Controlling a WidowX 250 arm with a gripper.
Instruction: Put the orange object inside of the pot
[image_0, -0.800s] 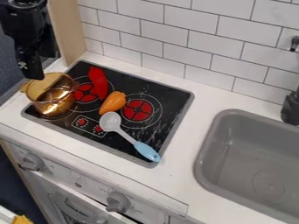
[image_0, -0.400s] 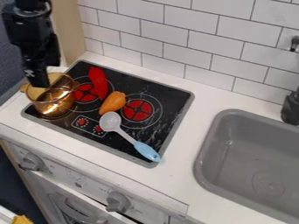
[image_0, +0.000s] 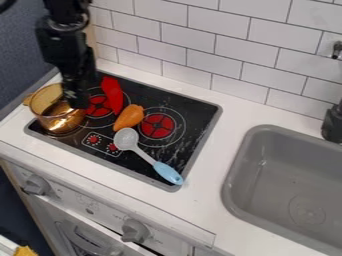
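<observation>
The black gripper hangs at the upper left, in front of the right rim of the pot as the camera sees it. An amber see-through pot stands on the left part of the black stove top. To its right lies the orange object, shaped like a carrot or pepper, between the two red burner marks and apart from the gripper. How the gripper's fingertips stand cannot be made out.
A red object lies behind the orange one. A spoon with a blue handle lies in front, its grey bowl close to the orange object. The grey sink is at the right, the tiled wall behind.
The gripper has moved right and somewhat down, from over the pot's left side to its right rim. The pot, orange object, red object and spoon have stayed put.
</observation>
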